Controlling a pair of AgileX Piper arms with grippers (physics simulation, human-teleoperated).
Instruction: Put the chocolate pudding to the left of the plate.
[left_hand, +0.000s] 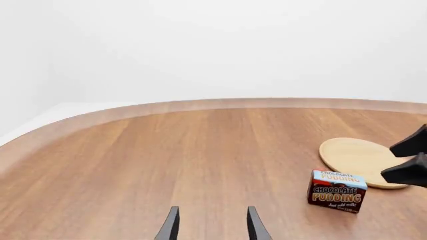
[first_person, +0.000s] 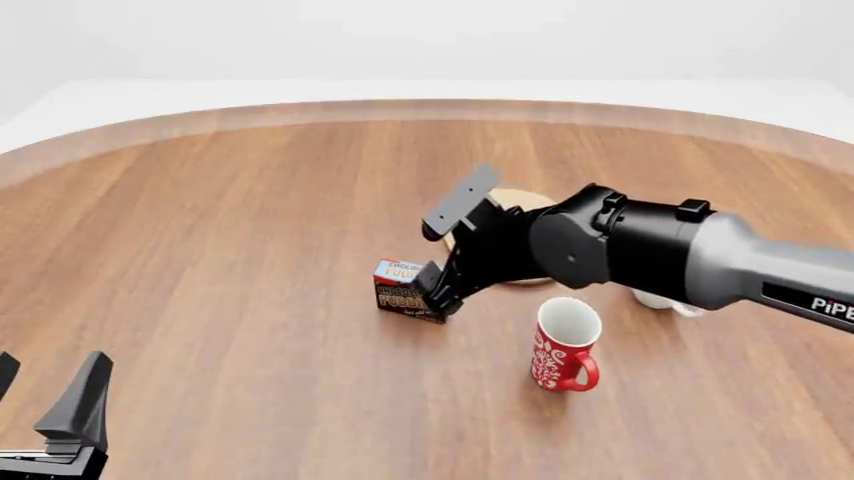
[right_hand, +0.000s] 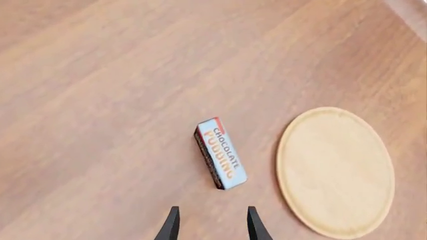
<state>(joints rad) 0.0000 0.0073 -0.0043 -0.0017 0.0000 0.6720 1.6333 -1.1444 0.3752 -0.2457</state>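
The chocolate pudding (first_person: 398, 289) is a small brown carton with a light blue top. It stands on the table just left of the tan wooden plate (first_person: 530, 201), which my right arm mostly hides in the front view. My right gripper (first_person: 438, 291) is open and hovers close above the carton's right side without holding it. In the right wrist view the pudding (right_hand: 221, 153) lies beyond the gripper (right_hand: 211, 225), with the plate (right_hand: 335, 171) beside it. The left wrist view shows the pudding (left_hand: 337, 192), the plate (left_hand: 360, 159) and the right gripper (left_hand: 387, 161). My left gripper (first_person: 47, 388) is open and empty at the near left.
A red patterned mug (first_person: 565, 346) stands in front of my right arm, near the pudding's right. A white mug (first_person: 663, 301) peeks out from under the right arm. The table's curved far edge (first_person: 427, 108) runs across the back.
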